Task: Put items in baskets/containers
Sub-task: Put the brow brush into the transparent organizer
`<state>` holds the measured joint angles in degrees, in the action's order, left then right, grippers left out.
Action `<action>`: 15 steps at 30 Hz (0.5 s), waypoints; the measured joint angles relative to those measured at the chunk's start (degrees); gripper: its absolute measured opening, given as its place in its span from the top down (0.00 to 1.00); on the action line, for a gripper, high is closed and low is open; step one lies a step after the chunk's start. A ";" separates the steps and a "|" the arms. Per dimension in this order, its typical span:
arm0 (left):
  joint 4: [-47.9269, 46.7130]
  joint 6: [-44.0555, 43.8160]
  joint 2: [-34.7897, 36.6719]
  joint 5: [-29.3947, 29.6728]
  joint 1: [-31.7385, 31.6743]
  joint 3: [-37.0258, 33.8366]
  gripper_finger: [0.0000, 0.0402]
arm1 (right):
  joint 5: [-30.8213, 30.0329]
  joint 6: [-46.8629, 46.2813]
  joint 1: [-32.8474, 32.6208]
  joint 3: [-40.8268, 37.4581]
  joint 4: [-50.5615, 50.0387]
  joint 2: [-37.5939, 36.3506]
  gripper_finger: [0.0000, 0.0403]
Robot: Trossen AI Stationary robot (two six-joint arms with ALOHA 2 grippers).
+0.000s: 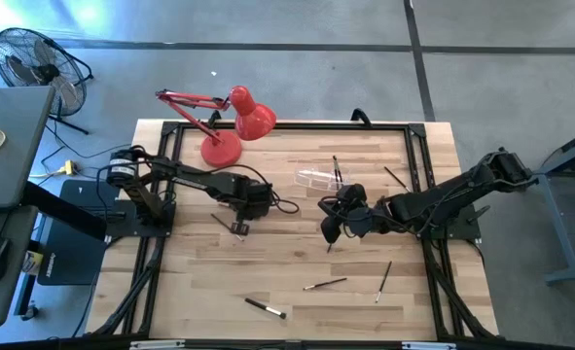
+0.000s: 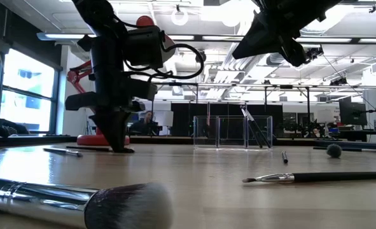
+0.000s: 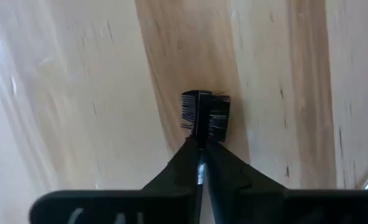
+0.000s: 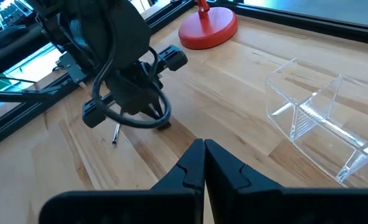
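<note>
Pinching down on the bench (image 1: 297, 272), the left pincer (image 3: 199, 146) has its two dark fingers clenched around the thin handle of a small black comb-headed brush (image 3: 205, 115), whose bristled head sticks out just beside the fingertips and sits flat against the pale wood. So the thing it needs is already between its jaws, and the brush's long axis runs crosswise to the fingers. From here I'd guess the next bit is lift and carry right, since the small clear plastic holder with dividers (image 1: 318, 178) sits right of that pincer and a bit farther back, near the red desk lamp (image 1: 231, 124). A couple of dark brushes already stand leaning in it in the low view. The right pincer (image 4: 203, 155) hangs above the middle of the bench, fingers pressed together on nothing, and it's actually the nearer arm to the holder. More thin dark-handled brushes (image 1: 324, 284) lie scattered on the near side of the bench, plus a fat silver-ferruled one (image 2: 79, 203) right by the low camera. No brands, labels or readable writing anywhere that I can make out.
</note>
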<state>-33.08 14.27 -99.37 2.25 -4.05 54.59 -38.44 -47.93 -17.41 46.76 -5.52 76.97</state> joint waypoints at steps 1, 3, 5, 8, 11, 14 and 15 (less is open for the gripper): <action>0.04 -1.05 -0.02 -0.16 -0.02 0.00 0.96 | -0.03 -0.32 0.00 0.00 0.02 0.00 0.99; -0.04 -1.83 -0.06 -0.23 -0.01 0.13 0.95 | 0.01 -1.18 -0.02 0.00 0.02 0.00 0.99; -1.06 -1.96 0.00 -0.62 -0.03 0.96 0.97 | 0.58 -1.22 -0.02 0.00 0.04 0.00 1.00; -2.88 -2.25 2.49 -1.72 -0.13 1.57 0.98 | 1.47 -1.33 -0.02 0.00 0.04 0.00 1.00; -1.85 -2.61 5.72 -2.13 -0.25 2.48 0.99 | 1.74 -1.34 -0.02 0.00 0.04 0.00 1.00; -2.79 -2.95 10.93 -5.18 -1.83 1.91 1.00 | 1.75 -1.99 -0.02 0.00 -0.03 0.00 1.00; -1.62 -3.21 12.23 -6.29 -2.64 1.81 1.00 | 1.77 -2.14 -0.02 0.00 -0.13 0.00 1.00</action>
<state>-34.70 11.05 -87.14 -4.04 -6.70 56.40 -36.66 -50.07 -17.43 46.76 -5.65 76.97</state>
